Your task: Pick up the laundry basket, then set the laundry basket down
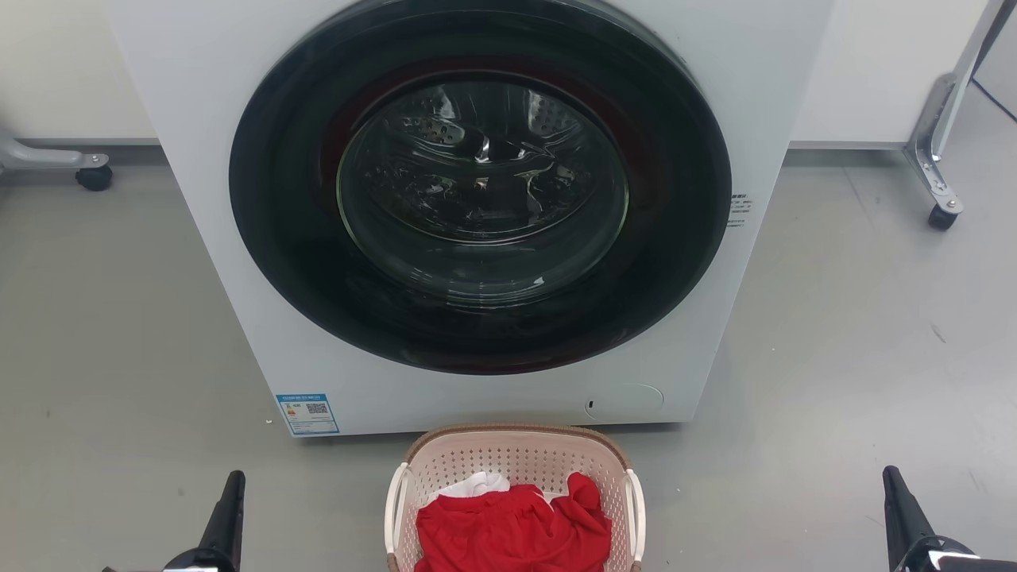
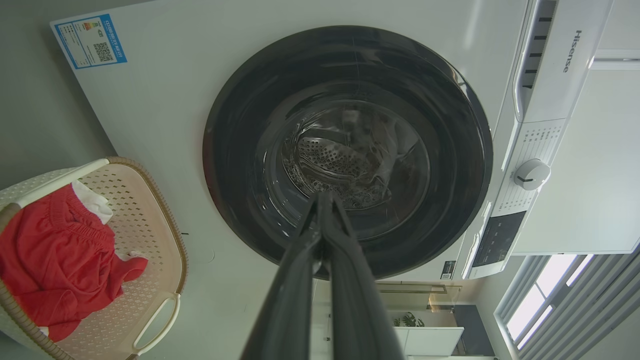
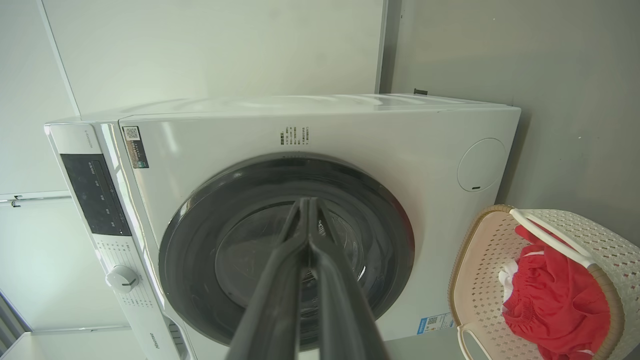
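The laundry basket [image 1: 516, 459] is pale pink with perforated walls, a brown braided rim and white side handles. It stands on the floor at the bottom centre of the head view, just before the washing machine, holding red and white cloth. It also appears in the wrist views, laundry basket [image 2: 150, 220] at lower left and laundry basket [image 3: 482, 265] at lower right. My left gripper [image 1: 230, 496] is well to the basket's left, my right gripper [image 1: 894, 492] well to its right. Left gripper [image 2: 325, 200] and right gripper [image 3: 305, 205] each have fingertips pressed together, empty.
A white front-loading washing machine [image 1: 238, 238] with a dark round door stands right behind the basket. Grey floor [image 1: 119, 357] spreads on both sides. Wheeled metal frame legs stand at far left [image 1: 87, 171] and far right [image 1: 941, 199].
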{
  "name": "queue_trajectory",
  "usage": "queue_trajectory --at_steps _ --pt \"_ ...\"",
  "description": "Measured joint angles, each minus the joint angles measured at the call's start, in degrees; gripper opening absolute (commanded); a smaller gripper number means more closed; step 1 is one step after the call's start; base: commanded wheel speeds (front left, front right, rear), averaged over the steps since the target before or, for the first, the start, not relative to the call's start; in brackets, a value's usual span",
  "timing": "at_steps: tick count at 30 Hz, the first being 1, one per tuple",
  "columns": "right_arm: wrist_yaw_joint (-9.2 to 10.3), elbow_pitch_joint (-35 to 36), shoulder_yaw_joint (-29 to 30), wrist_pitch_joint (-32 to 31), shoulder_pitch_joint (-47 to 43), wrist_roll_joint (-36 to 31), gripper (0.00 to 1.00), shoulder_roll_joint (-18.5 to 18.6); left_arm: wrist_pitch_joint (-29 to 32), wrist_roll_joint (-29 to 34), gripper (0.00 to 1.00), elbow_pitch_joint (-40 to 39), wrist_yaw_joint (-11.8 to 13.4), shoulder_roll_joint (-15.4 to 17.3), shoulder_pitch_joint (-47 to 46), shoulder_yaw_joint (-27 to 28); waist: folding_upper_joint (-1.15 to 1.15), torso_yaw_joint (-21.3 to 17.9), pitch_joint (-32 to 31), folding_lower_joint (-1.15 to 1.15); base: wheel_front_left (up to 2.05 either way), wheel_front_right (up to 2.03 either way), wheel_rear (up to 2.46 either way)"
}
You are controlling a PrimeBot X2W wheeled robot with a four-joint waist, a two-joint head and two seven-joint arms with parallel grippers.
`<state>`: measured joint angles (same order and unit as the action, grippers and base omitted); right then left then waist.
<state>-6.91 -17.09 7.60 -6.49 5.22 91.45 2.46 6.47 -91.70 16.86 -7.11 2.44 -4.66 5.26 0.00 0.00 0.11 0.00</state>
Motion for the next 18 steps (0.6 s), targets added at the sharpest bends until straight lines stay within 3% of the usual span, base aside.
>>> queue_trajectory --at_steps 18 --pt "0.00 0.0 0.0 0.0 0.0 0.0 0.00 0.0 0.0 0.0 0.00 0.0 0.0 0.0 0.0 0.0 0.00 0.0 0.0 0.00 0.00 0.00 0.00"
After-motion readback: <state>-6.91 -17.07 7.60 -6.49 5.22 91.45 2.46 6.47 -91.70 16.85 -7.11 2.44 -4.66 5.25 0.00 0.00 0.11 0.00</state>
